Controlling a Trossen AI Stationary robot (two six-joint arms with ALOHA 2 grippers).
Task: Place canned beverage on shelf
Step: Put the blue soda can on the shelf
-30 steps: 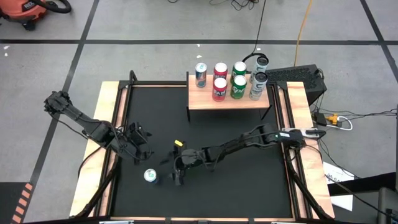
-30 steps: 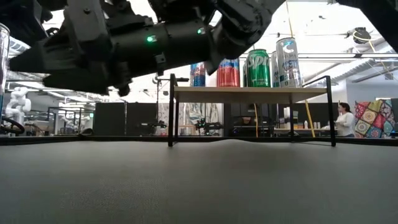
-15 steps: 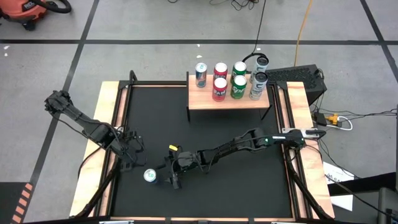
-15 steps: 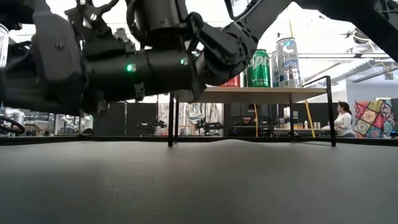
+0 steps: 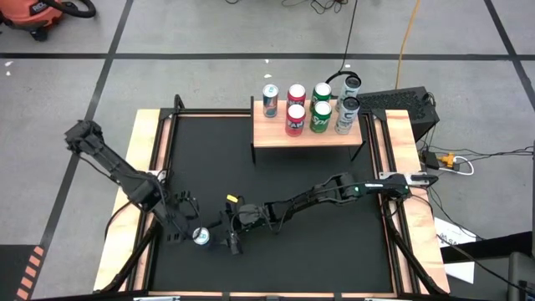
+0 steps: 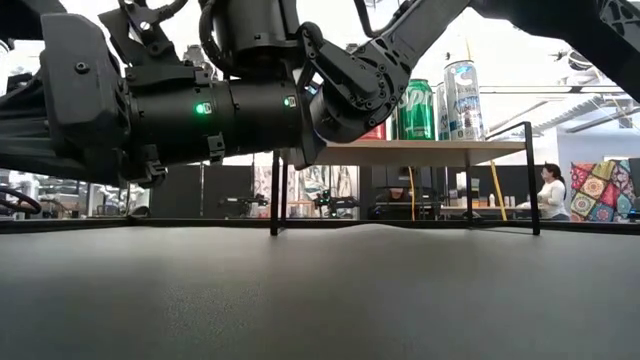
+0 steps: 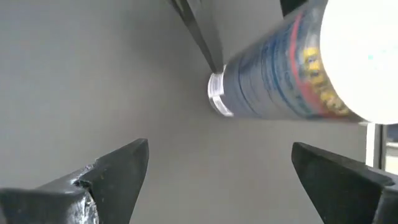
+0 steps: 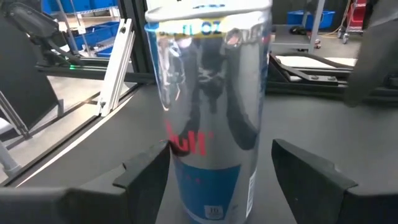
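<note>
Both arms are presenting as dark, near-black jointed links. The right arm (image 5: 334,188) is showing a white band and a small green light near its far joint. The large cylindrical housing (image 6: 215,108) in the low view is displaying two lit green indicators, ribbed collars and black cabling looping above it. The left gripper (image 7: 217,180) is showing wedge-shaped dark fingers with scuffed, greyish edges. The right gripper (image 8: 227,171) is showing angular matte-black fingers.
</note>
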